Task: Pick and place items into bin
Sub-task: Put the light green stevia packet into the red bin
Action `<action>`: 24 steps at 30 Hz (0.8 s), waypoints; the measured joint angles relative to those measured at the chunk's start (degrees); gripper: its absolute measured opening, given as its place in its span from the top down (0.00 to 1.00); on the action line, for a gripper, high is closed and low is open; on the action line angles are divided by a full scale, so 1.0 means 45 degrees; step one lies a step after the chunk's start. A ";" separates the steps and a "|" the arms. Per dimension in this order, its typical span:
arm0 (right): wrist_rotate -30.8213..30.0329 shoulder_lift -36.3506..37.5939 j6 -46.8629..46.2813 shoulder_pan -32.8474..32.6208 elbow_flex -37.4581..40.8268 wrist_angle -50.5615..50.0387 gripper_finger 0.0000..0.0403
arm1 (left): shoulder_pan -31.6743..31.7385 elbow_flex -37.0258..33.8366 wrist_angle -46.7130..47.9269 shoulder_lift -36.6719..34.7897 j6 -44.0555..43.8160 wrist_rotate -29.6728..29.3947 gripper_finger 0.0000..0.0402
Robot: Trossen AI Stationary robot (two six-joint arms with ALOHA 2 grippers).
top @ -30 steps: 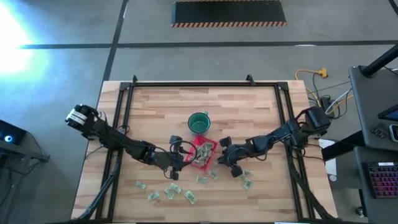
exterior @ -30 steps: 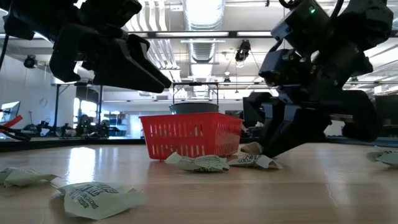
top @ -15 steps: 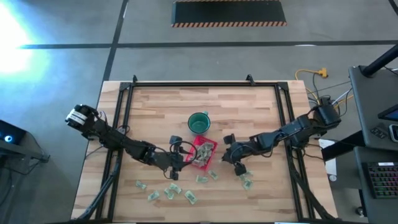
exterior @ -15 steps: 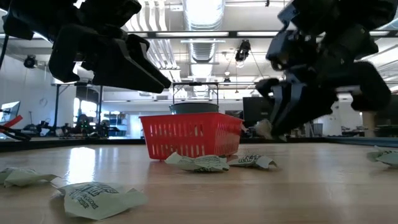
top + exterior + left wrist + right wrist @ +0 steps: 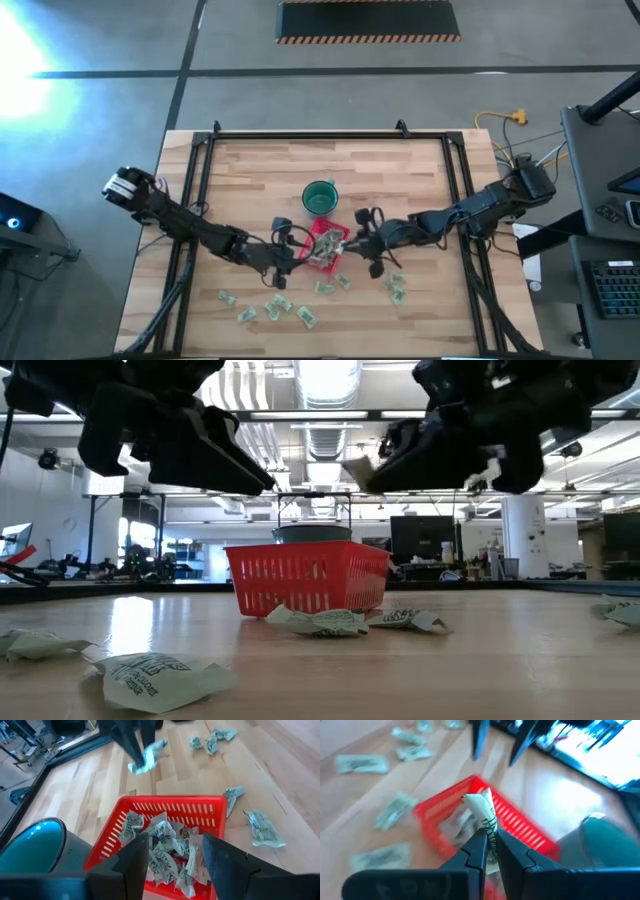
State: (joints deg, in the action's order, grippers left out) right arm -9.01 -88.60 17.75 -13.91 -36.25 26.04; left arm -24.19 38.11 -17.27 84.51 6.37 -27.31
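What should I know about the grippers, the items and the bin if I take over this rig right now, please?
Right gripper: jaws shut on one wrapped item, held in the air at the edge of the red bin, not yet released.
Left gripper: jaws open, empty, hovering at the bin's other side.
Done: a pile of items already lies in the bin.
Left: drop the held piece in, then collect the loose items on the table in front of the bin, plus those nearer the right arm. The green cup stands behind the bin.
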 joint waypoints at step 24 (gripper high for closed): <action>0.0012 -0.1636 -0.0302 0.1379 -0.0058 0.1899 0.68 | -0.0215 -0.0010 0.0500 -0.0135 -0.0397 0.0009 0.58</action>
State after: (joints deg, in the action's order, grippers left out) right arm -8.95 -95.96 16.40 -7.70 -36.51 34.58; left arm -25.16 38.06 -15.02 83.90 4.59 -27.27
